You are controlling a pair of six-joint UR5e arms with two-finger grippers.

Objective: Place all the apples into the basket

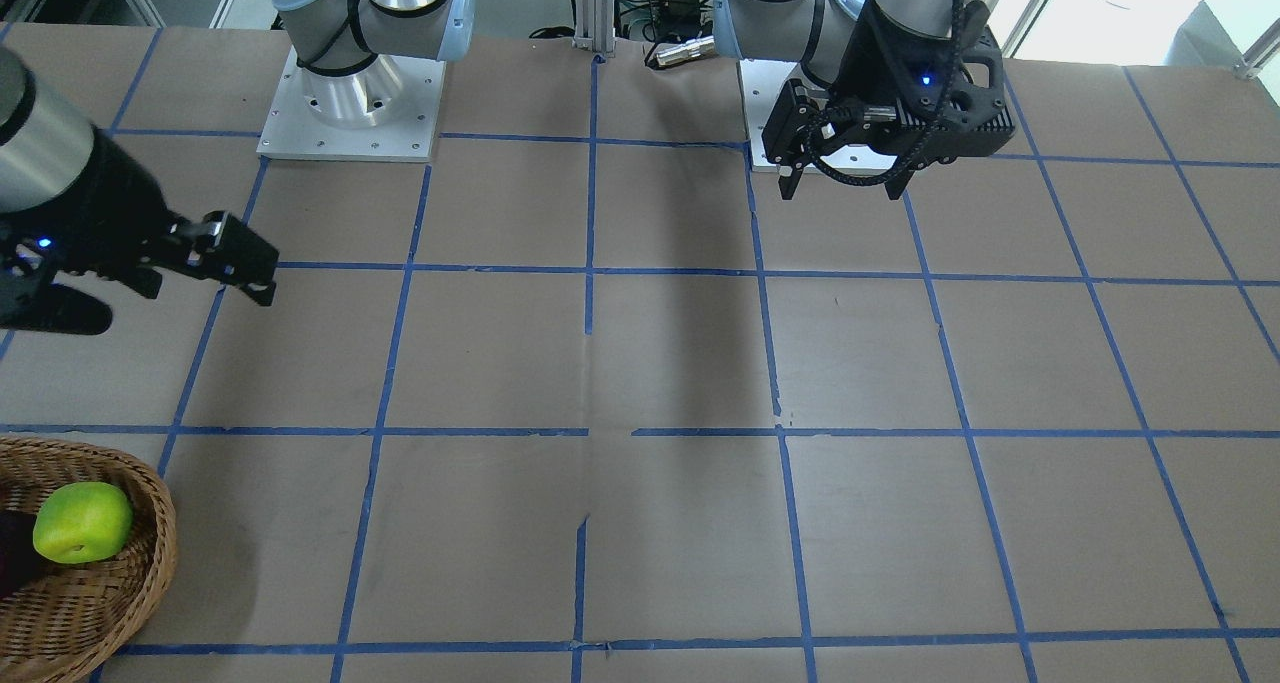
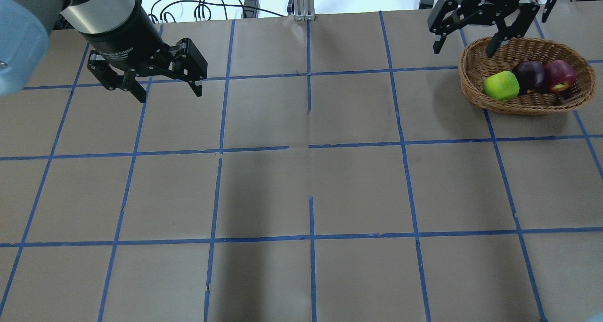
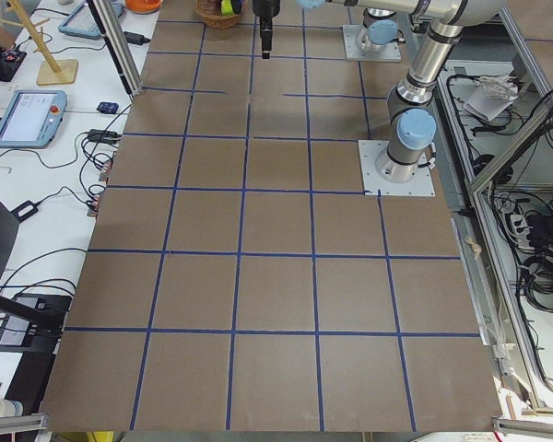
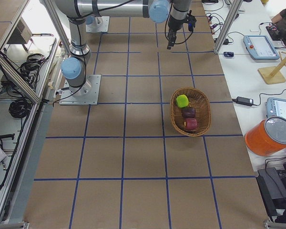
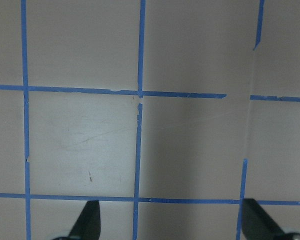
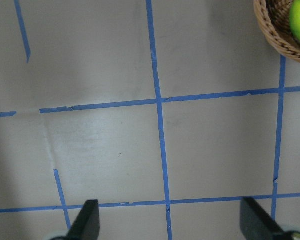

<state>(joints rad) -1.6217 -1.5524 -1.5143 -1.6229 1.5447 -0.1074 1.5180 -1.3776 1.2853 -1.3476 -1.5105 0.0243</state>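
Left gripper: the left gripper [image 2: 169, 94] hangs in the upper left of the overhead view, fingers spread apart with nothing between them, well apart from the fruit.
Right gripper: the right gripper [image 2: 464, 51] hangs in the upper right, high above the table and well clear of the basket, fingers apart and holding nothing.
Basket: the basket [image 2: 518, 109] sits in the upper right of the overhead view.
Fruit: the green apple [image 2: 501, 86], dark apple [image 2: 530, 75] and red apple [image 2: 559, 74] lie in a row inside it, each touching the next.
Step in hand: by my reading the placing is done and only the retreat remains.
Doing it well: keep the right gripper high while swinging it away, so a finger does not catch the woven rim and tip the basket. The green apple lies closest to that rim, so it would likely roll out first.
Check: confirm the count of three from the overhead view, since the front view cuts off most of the basket.
Surface: the surface [image 2: 306, 185] is flat brown sheeting divided into squares by blue tape lines [image 2: 353, 145], torn in a few spots.
Mounts: two metal arm bases [image 1: 350, 103] are bolted along its far edge in the front view.
Room: in the right side view an orange tub [image 4: 269, 136], a touch panel [image 4: 260, 46] and a wooden stand [image 4: 276, 71] sit on a white bench at the frame's right.
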